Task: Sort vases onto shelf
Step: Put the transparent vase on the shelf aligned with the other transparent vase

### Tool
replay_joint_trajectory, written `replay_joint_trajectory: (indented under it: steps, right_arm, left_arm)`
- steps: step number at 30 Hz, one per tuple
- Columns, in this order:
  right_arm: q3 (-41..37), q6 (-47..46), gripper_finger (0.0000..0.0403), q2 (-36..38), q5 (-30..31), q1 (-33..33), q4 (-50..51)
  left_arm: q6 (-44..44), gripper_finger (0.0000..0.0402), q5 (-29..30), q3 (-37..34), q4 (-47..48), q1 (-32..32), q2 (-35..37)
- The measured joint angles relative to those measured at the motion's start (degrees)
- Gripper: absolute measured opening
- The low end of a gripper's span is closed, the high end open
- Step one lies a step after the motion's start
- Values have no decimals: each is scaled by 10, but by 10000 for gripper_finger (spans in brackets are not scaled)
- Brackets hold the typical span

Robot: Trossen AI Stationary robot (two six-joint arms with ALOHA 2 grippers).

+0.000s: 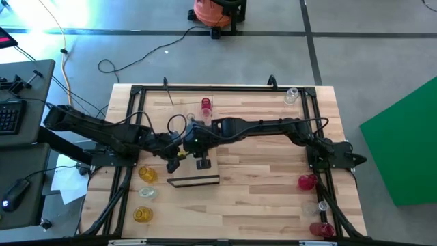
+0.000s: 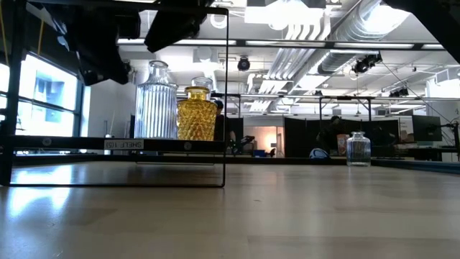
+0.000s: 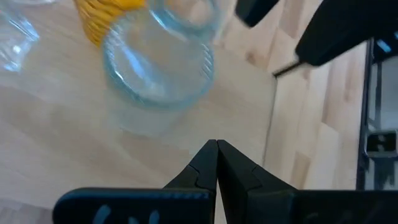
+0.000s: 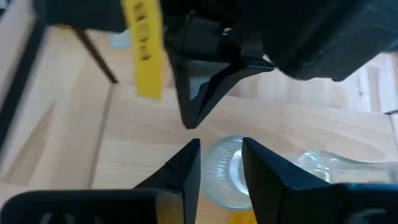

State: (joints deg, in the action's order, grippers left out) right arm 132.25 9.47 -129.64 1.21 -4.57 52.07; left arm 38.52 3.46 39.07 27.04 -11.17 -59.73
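Observation:
The shelf (image 2: 115, 144) is a raised light-wood board on a thin black frame, near the table's middle (image 1: 194, 182). A ribbed clear vase (image 2: 156, 101), an amber vase (image 2: 196, 114) and a second clear vase (image 2: 203, 80) stand on it by their bases. My left gripper (image 3: 216, 147) is shut and hovers over the bare board, just short of a clear vase (image 3: 158, 62). My right gripper (image 4: 221, 155) is open directly above a clear vase (image 4: 225, 171), whose mouth shows through the gap between the fingers. Both grippers meet over the shelf (image 1: 188, 142).
Loose vases stand on the table: red (image 1: 206, 106) behind the shelf, clear (image 1: 291, 96) at the far right, red (image 1: 306, 182), clear (image 1: 323, 205) and red (image 1: 322, 229) along the right edge, amber (image 1: 147, 173), clear (image 1: 145, 193) and amber (image 1: 142, 214) at near left.

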Motion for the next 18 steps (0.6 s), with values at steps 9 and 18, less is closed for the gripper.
replay_joint_trajectory:
  steps: [9, 18]
  right_arm:
    - [0, -28, 98, 0, 66, -36, 22]
    - [0, -156, 96, 0, 104, -25, 103]
  left_arm:
    - [19, 0, 71, 0, 37, -60, 67]
    - [23, 0, 177, 0, 53, -51, 167]
